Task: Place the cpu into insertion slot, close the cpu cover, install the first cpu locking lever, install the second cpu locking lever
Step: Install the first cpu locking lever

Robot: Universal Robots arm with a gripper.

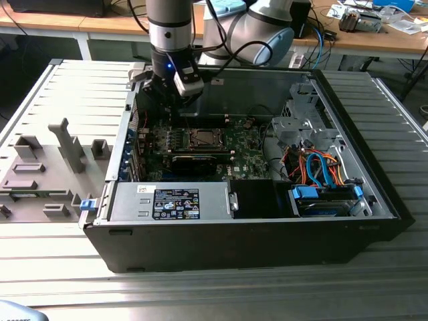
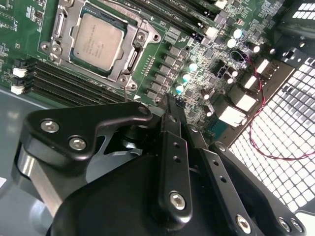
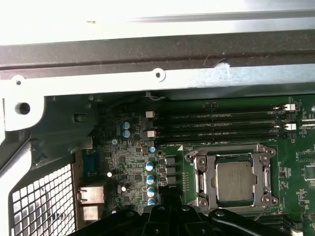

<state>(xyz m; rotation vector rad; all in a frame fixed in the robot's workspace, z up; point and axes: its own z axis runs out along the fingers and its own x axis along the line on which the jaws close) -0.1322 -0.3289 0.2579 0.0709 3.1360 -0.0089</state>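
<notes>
Black two-fingered gripper is hanging inside the open black computer case, over the green motherboard beside the socket. Fingers are lying pressed together, holding nothing. Small flat square cpu with silver-grey metal top is sitting in the square metal-rimmed insertion slot, apart from the gripper. Thin silver square cpu cover frame is lying down around the chip in both wrist views. Case is resting on the ribbed metal desk.

Open black computer case, grey fixture blocks beside it, 4 memory slots — blue cables
</notes>
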